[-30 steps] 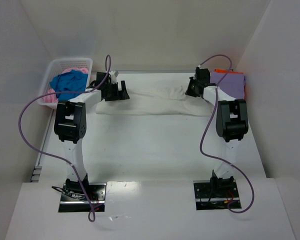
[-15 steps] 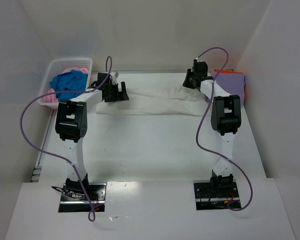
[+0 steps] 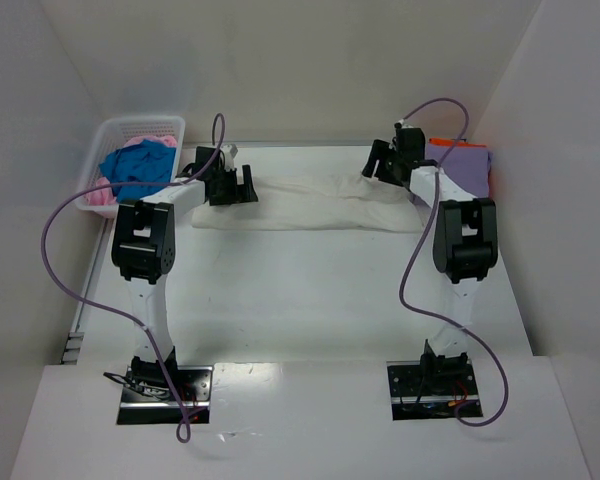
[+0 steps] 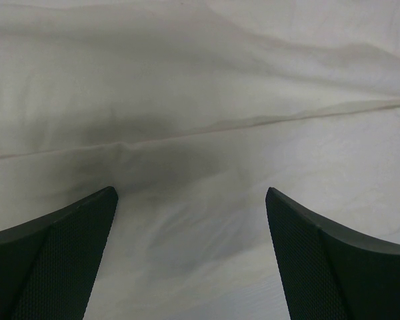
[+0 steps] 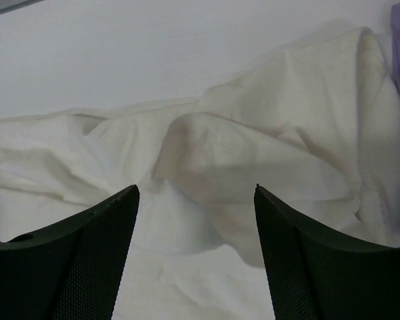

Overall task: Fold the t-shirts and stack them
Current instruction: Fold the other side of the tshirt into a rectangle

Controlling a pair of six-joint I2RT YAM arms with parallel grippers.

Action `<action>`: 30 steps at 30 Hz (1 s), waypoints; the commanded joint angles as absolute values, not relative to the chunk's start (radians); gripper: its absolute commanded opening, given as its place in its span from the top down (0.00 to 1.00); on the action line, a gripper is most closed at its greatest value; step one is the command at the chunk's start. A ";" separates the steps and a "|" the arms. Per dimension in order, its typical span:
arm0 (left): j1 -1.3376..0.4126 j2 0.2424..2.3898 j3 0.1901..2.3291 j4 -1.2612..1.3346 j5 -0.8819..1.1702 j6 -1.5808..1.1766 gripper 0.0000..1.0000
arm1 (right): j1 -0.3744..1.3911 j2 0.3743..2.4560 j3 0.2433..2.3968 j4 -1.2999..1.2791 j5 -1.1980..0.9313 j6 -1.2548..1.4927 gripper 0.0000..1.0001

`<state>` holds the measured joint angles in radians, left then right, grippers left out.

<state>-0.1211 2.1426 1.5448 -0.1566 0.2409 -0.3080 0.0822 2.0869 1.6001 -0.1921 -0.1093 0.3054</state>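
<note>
lavender shirt (image 3: 464, 163) hides most of the orange shirt (image 3: 443, 142) beneath it.

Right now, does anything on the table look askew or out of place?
Only the cream-white t-shirt: it lies as a rumpled strip, and its right end is bunched into a raised lump by the open right gripper, beside the lavender t-shirt. Nothing looks spilled or damaged.

the left gripper (image 3: 242, 186) was reached far forward, jaws spread wide, turned inward toward the right. the right gripper (image 3: 373, 166) was extended likewise, jaws also apart, angled inward toward the left.
</note>
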 commanded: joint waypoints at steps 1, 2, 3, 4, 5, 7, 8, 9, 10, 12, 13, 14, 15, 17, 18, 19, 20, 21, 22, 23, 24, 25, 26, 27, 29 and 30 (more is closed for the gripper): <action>-0.124 2.152 1.569 -0.150 0.256 -0.275 0.00 | 0.071 1.987 1.539 -0.081 -0.216 0.321 0.24; -0.124 2.152 1.569 -0.150 0.256 -0.275 0.00 | 0.071 1.987 1.529 -0.081 -0.239 0.321 0.24; -0.124 2.152 1.569 -0.150 0.256 -0.275 0.00 | 0.071 1.987 1.517 -0.069 -0.265 0.321 0.24; -0.124 2.152 1.569 -0.150 0.256 -0.275 0.00 | 0.071 1.997 1.517 -0.069 -0.285 0.321 0.24; -0.124 2.161 1.569 -0.150 0.256 -0.275 0.00 | 0.071 2.015 1.517 -0.069 -0.294 0.321 0.26; -0.124 2.161 1.569 -0.150 0.265 -0.275 0.00 | 0.071 2.039 1.517 -0.089 -0.304 0.295 0.26; -0.124 2.161 1.569 -0.150 0.265 -0.275 0.00 | 0.071 2.064 1.517 -0.089 -0.304 0.295 0.27; -0.124 2.161 1.569 -0.150 0.265 -0.275 0.00 | 0.080 2.078 1.531 -0.104 -0.304 0.284 0.27; -0.124 2.161 1.569 -0.150 0.265 -0.275 0.00 | 0.080 2.091 1.531 -0.113 -0.304 0.284 0.27; -0.124 2.161 1.569 -0.150 0.265 -0.275 0.00 | 0.080 2.114 1.545 -0.132 -0.304 0.262 0.29; -0.124 2.161 1.569 -0.159 0.265 -0.275 0.00 | 0.080 2.131 1.557 -0.132 -0.295 0.262 0.30; -0.124 2.170 1.569 -0.160 0.265 -0.275 0.00 | 0.080 2.131 1.568 -0.144 -0.295 0.253 0.33; -0.124 2.171 1.569 -0.160 0.265 -0.275 0.00 | 0.080 2.146 1.568 -0.144 -0.295 0.253 0.35; -0.124 2.171 1.578 -0.160 0.265 -0.275 0.00 | 0.080 2.157 1.591 -0.144 -0.295 0.241 0.40; -0.124 2.171 1.578 -0.160 0.265 -0.275 0.00 | 0.080 2.167 1.591 -0.153 -0.308 0.232 0.50; -0.124 2.180 1.578 -0.160 0.265 -0.275 0.00 | 0.080 2.168 1.601 -0.153 -0.319 0.232 0.56; -0.124 2.180 1.578 -0.160 0.265 -0.275 0.00 | 0.080 2.177 1.614 -0.153 -0.319 0.232 0.63; -0.124 2.180 1.578 -0.160 0.265 -0.275 0.00 | 0.080 2.177 1.614 -0.153 -0.336 0.232 0.73; -0.124 2.180 1.588 -0.160 0.265 -0.275 0.00 | 0.080 2.186 1.630 -0.153 -0.362 0.232 0.78; -0.124 2.180 1.588 -0.169 0.265 -0.265 0.00 | 0.080 2.195 1.653 -0.153 -0.371 0.232 0.83; -0.124 2.180 1.588 -0.169 0.265 -0.265 0.00 | 0.080 2.195 1.664 -0.153 -0.371 0.241 0.87; -0.124 2.180 1.588 -0.169 0.265 -0.265 0.00 | 0.080 2.195 1.677 -0.153 -0.382 0.241 0.89; -0.124 2.189 1.588 -0.169 0.265 -0.265 0.00 | 0.080 2.206 1.699 -0.153 -0.382 0.251 0.89; -0.124 2.189 1.588 -0.169 0.265 -0.265 0.00 | 0.080 2.206 1.712 -0.153 -0.382 0.252 0.89; -0.124 2.198 1.598 -0.178 0.265 -0.265 0.00 | 0.080 2.215 1.755 -0.153 -0.391 0.252 0.89; -0.124 2.198 1.598 -0.187 0.265 -0.265 0.00 | 0.080 2.226 1.770 -0.153 -0.391 0.252 0.89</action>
